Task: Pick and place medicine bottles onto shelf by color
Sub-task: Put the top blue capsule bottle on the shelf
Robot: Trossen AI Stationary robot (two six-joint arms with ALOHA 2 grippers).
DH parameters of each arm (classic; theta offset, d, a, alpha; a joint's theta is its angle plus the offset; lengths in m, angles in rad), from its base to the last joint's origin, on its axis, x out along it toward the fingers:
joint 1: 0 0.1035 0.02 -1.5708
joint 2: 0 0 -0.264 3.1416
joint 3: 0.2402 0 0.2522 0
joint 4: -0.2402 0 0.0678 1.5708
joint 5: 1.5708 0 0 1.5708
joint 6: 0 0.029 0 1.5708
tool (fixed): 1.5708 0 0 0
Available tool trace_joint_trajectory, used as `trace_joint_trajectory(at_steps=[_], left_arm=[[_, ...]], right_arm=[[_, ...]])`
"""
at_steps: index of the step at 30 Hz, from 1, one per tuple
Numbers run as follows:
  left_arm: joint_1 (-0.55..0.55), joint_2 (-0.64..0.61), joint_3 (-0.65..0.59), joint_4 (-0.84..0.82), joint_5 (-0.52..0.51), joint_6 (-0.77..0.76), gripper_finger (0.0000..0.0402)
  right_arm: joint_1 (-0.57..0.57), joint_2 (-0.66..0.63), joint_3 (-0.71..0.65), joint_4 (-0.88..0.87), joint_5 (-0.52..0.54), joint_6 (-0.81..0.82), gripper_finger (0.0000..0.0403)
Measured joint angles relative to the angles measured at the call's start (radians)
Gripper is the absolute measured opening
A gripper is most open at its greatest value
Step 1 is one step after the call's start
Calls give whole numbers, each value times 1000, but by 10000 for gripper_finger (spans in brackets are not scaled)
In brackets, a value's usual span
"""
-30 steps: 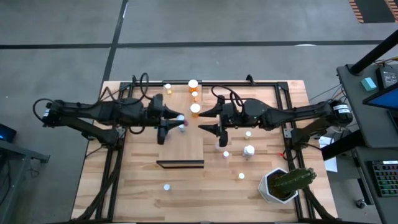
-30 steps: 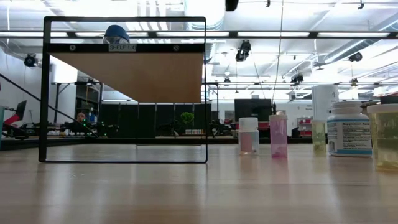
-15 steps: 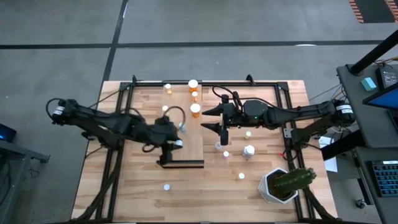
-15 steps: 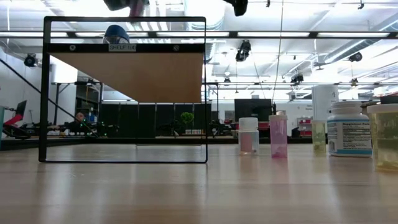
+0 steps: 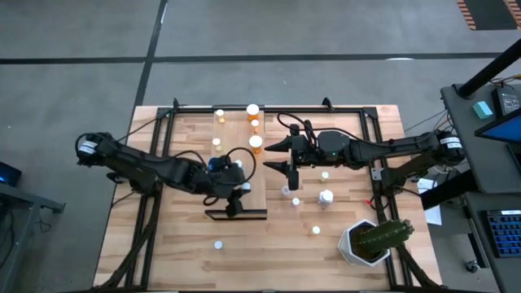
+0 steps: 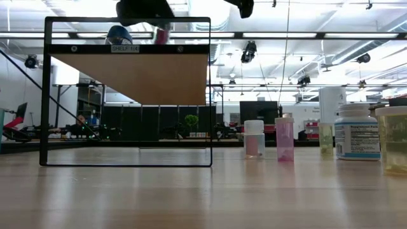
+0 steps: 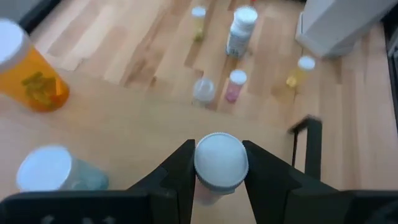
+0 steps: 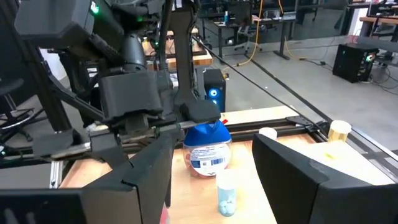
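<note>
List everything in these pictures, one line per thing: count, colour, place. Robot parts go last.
Shelf: one, pale board with dark front edge, mid-table.
Orange bottles: at least three, white caps, near the shelf's far end and the table's far edge.
Blue bottle: one, fat, labelled, on the shelf.
Held bottle: one, white cap, pinkish body, above the shelf.
Loose small bottles: several, white-capped, on the planks right of the shelf; one near the front left.
Cactus pot: one, white with green cactus, front right corner.
Black frame rails: around the table.
Left gripper: jaws closed on the held bottle, over the shelf's front end.
Right gripper: jaws open, empty, beside the shelf's right edge.
</note>
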Motion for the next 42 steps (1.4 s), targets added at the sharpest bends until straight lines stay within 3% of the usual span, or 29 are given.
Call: trace_joint_trajectory(at_steps=[8,20,33,42], left_arm=[[-10,-8,-82,127,-78,12,95],[-10,-37,-147,236,-91,15,96],[-20,-41,-68,182,-71,7,96],[-91,-41,-48,76,-72,-71,96]], right_arm=[[0,0,0,-11,0,1,215],[0,1,0,-50,0,-2,215],[0,1,0,-51,0,0,215],[0,0,0,-51,0,1,215]])
